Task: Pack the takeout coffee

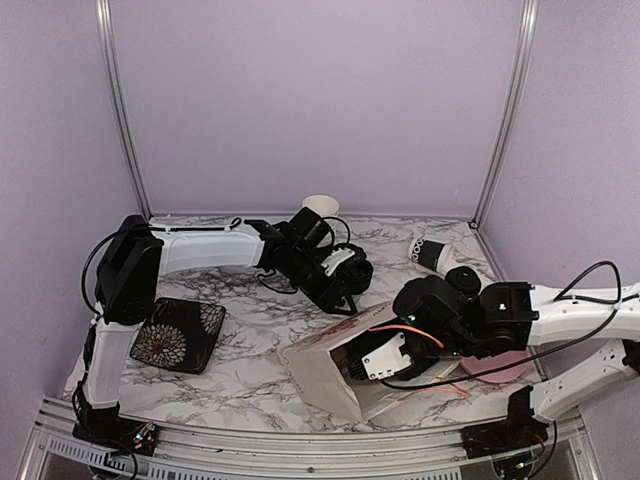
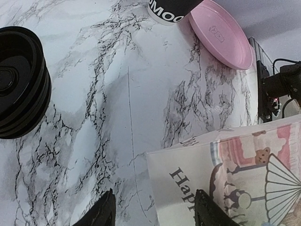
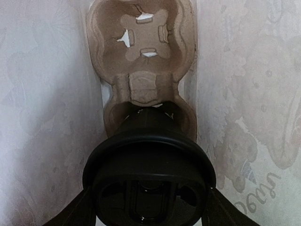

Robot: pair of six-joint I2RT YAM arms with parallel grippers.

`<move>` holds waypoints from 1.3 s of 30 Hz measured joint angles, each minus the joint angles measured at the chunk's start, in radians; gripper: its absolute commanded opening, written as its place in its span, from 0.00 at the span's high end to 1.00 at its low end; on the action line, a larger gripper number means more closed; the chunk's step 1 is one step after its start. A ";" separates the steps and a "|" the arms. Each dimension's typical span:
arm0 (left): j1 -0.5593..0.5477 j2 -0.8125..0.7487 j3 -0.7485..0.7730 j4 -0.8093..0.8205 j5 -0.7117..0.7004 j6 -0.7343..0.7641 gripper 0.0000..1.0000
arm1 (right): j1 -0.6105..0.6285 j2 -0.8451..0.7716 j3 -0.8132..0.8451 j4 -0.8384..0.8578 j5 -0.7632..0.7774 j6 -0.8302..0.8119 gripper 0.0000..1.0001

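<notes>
A takeout coffee (image 3: 149,155), a black cup with a black lid, sits lid-first toward the right wrist camera inside a paper bag (image 1: 330,375) lying on its side. Its base rests in the near socket of a brown pulp carrier (image 3: 141,42). My right gripper (image 3: 149,207) is shut on the cup, one finger at each side of the lid. Another black cup (image 1: 432,254) with white lettering lies on the table at the back right; its base also shows in the left wrist view as the lettered cup (image 2: 170,10). My left gripper (image 2: 154,212) hovers open and empty over the bag's corner (image 2: 188,174).
A stack of black lids (image 2: 19,84) stands behind the left gripper. A pink plate (image 2: 220,34) lies under the right arm. A dark flowered dish (image 1: 180,335) sits at the front left. A white-lined cup (image 1: 320,205) stands at the back wall.
</notes>
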 measured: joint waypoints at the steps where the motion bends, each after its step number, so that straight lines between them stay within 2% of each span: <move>1: 0.001 0.000 0.003 0.000 0.004 0.001 0.40 | -0.003 0.012 0.013 -0.010 -0.010 0.002 0.60; 10: 0.043 -0.022 -0.017 -0.025 -0.035 0.026 0.36 | -0.010 0.082 0.142 -0.167 -0.128 -0.015 0.62; 18: 0.192 -0.222 -0.163 -0.055 -0.130 0.048 0.36 | -0.039 0.201 0.288 -0.299 -0.207 -0.032 0.64; 24: 0.204 -0.357 -0.241 -0.066 -0.177 0.055 0.36 | -0.067 0.345 0.451 -0.419 -0.236 -0.031 0.65; 29: 0.211 -0.407 -0.288 -0.069 -0.192 0.058 0.36 | -0.108 0.504 0.634 -0.554 -0.282 -0.027 0.64; 32: 0.216 -0.419 -0.312 -0.070 -0.199 0.059 0.36 | -0.127 0.558 0.684 -0.596 -0.290 -0.033 0.64; 37: 0.217 -0.437 -0.343 -0.070 -0.200 0.058 0.36 | -0.143 0.628 0.771 -0.657 -0.288 -0.038 0.61; 39: 0.217 -0.444 -0.356 -0.069 -0.200 0.056 0.36 | -0.152 0.673 0.828 -0.690 -0.298 -0.035 0.54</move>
